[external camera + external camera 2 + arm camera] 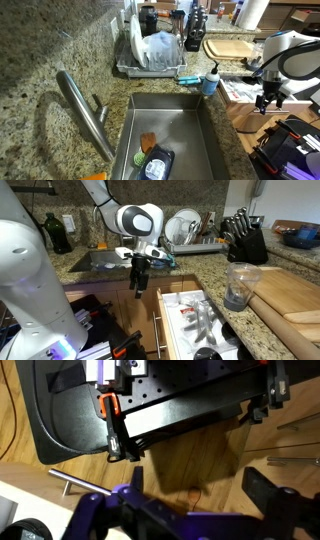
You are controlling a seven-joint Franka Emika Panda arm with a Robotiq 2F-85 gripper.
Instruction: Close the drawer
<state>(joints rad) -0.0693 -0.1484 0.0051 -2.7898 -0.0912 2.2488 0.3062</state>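
The drawer (190, 320) is pulled open under the granite counter. It is white inside with small dark items, and a metal bar handle (157, 328) is on its wooden front. It also shows in an exterior view (236, 92). My gripper (139, 288) hangs fingers-down in front of the drawer's front, a little apart from the handle, open and empty. It also shows in an exterior view (266, 102). In the wrist view my purple fingers (200, 495) are spread wide over the wooden floor. The handle (70, 482) and a corner of the white drawer (15, 510) lie to the left.
A steel sink (165, 125) with a faucet (85, 110), a dish rack (150, 55) and a blue bottle (210, 80) sit on the counter. A knife block (245, 240), a glass (238, 285) and a cutting board (290, 295) stand by the drawer. A black robot stand with clamps is above the floor.
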